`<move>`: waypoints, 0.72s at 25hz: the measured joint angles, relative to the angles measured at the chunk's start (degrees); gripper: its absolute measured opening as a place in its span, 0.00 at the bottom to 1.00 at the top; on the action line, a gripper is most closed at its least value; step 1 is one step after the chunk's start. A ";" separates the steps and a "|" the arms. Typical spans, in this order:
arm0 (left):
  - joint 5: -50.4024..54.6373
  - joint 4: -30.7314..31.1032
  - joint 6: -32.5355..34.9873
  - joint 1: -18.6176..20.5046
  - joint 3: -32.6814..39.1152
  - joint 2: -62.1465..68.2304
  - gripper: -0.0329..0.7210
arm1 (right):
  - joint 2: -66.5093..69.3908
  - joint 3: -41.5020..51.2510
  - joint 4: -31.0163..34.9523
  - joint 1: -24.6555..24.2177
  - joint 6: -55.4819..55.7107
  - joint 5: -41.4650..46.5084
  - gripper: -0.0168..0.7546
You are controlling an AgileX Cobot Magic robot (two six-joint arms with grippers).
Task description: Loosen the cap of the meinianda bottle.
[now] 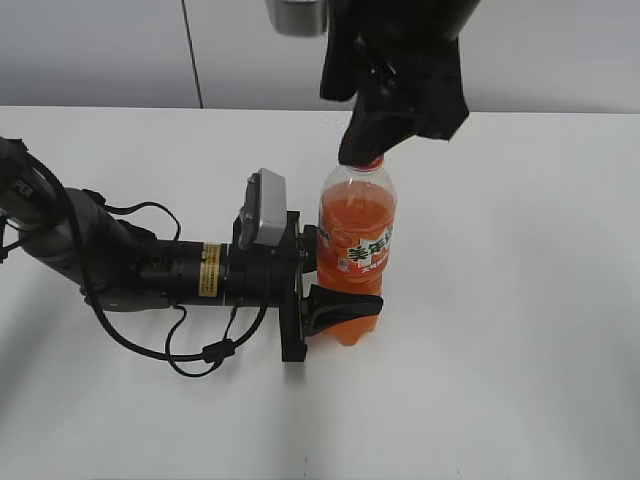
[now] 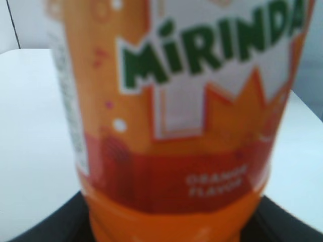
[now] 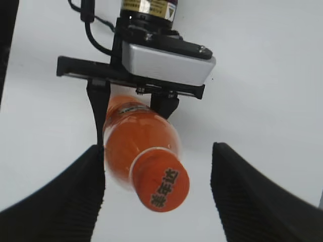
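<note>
Meinianda bottle [image 1: 356,255]: stood upright on the white table [image 1: 520,330], near the middle of the exterior view; orange drink is seen filling most of it.
Label: blurred in the left wrist view, where the bottle fills the frame and its top and base are cut off; large green letters and a smaller white line of text are made out.
Cap [image 3: 162,188]: seen from above in the right wrist view, orange with dark characters on top; in the exterior view it is almost wholly hidden behind the right gripper, only a sliver of orange at the neck being visible.
Left gripper [image 1: 310,275]: clamped on the lower body of the bottle from the left; one dark finger [image 1: 340,303] is seen wrapped across the front, the other is hidden behind the bottle.
Right gripper [image 3: 158,194]: held above the cap with its fingers spread apart; the two ribbed pads [image 3: 65,201] are seen on either side of the cap, clear of it.
Right arm: cut off by the top edge of the exterior view.
Left arm [image 1: 110,260]: laid low along the table, its cables looped beneath it.
</note>
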 joint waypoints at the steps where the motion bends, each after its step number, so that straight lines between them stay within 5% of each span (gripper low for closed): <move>1: 0.00 0.00 0.00 0.00 0.00 0.00 0.57 | -0.74 -0.12 0.59 0.00 3.19 0.00 0.66; 10: 0.00 -0.47 0.00 0.00 0.00 0.00 0.57 | -3.86 -0.43 1.67 0.00 59.84 0.00 0.66; 18: 0.05 -0.77 -0.19 0.00 0.00 0.00 0.57 | -3.86 -0.43 -5.06 0.00 83.23 0.00 0.66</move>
